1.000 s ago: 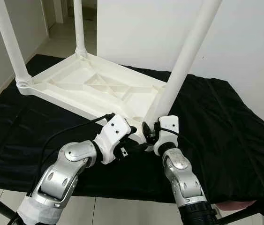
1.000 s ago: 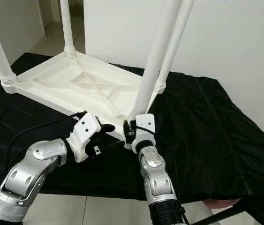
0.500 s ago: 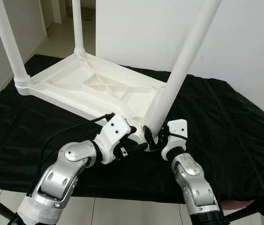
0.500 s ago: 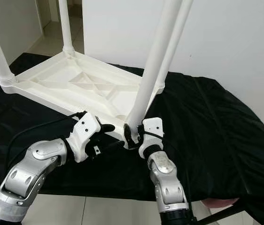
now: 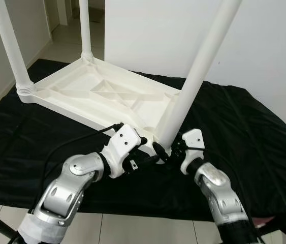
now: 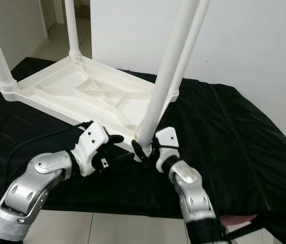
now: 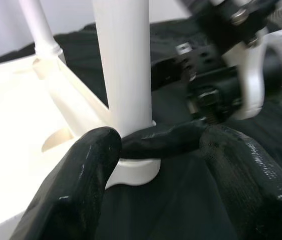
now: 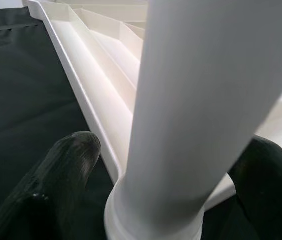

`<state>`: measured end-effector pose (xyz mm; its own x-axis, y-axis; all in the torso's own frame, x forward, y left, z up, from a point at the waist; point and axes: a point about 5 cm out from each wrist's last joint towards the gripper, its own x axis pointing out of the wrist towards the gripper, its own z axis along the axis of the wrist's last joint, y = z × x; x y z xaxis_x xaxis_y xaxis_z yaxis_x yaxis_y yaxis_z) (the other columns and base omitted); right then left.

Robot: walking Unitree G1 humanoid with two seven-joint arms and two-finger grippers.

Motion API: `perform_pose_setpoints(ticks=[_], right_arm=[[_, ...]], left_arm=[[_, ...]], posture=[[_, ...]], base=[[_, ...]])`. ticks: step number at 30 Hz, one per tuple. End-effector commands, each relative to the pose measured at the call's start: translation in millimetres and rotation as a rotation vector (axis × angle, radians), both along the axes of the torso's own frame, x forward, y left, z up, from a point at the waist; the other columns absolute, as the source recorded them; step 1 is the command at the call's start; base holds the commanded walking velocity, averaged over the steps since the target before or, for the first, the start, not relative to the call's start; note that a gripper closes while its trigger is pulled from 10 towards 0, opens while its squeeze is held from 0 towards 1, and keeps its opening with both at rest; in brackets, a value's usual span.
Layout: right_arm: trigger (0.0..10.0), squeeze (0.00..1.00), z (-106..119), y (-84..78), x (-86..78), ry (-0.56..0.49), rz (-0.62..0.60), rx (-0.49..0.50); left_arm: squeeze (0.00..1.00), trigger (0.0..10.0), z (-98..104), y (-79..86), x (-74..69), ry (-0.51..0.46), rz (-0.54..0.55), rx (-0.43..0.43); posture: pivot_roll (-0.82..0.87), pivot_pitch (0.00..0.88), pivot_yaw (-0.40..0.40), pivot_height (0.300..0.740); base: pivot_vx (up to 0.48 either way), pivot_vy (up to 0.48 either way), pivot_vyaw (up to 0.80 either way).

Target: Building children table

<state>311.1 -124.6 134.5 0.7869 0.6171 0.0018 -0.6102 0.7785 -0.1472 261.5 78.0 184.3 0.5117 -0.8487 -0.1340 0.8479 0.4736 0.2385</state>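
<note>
Black cloth covers the tabletop, and the upside-down white plastic kids table, ribbed underneath, sits toward its far left corner. Right pincer is spread open around the smooth round near-corner leg at its socket. Left pincer is open just beside that base, which the wrist views show up close.

Both head views are bright and evenly lit, with only the doorway at the upper left dim. The white plastic upturned table top is nearly overexposed there, its ribs faint. The black cloth swallows detail, showing only dull sheen on its folds. Shadows are weak. The wrist views are softer: the near black fingertips and white round leg look blurred.
</note>
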Motion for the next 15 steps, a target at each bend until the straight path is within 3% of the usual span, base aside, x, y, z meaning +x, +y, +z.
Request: perform_pose_setpoints(ticks=[1,7,8,11,12,15], right_arm=[[10.0,0.00,-3.2,1.0,9.7,0.013,0.065,-0.030],[10.0,0.00,-3.8,7.2,24.2,0.019,0.121,-0.095],[3.2,0.00,-5.5,7.6,27.3,0.031,0.128,-0.106],[3.2,0.00,-6.6,7.8,29.2,0.040,0.133,-0.114],[0.0,0.00,-8.5,7.4,30.4,0.055,0.147,-0.120],[0.0,0.00,-9.1,7.1,30.4,0.062,0.152,-0.117]], left_arm=[[0.00,10.0,2.6,-2.2,2.6,-0.026,0.032,0.000],[0.00,10.0,3.7,-1.8,2.7,-0.031,0.035,-0.001],[0.00,10.0,3.7,-1.4,2.2,-0.031,0.038,-0.001],[0.00,10.0,3.7,-1.2,1.9,-0.031,0.040,-0.001],[0.00,10.0,3.7,-0.2,1.3,-0.032,0.047,0.000],[0.00,10.0,3.7,0.4,1.2,-0.032,0.050,0.000]], posture=[[0.04,0.000,-0.121,0.740],[0.05,0.000,-0.125,0.740],[0.05,0.000,-0.127,0.740],[0.06,0.000,-0.129,0.740],[0.06,0.000,-0.138,0.740],[0.06,0.000,-0.138,0.740]], base=[[0.000,0.000,0.00],[0.000,0.000,0.00],[0.000,0.000,0.00],[0.000,0.000,0.00],[0.000,0.000,0.00],[0.000,0.000,0.00]])
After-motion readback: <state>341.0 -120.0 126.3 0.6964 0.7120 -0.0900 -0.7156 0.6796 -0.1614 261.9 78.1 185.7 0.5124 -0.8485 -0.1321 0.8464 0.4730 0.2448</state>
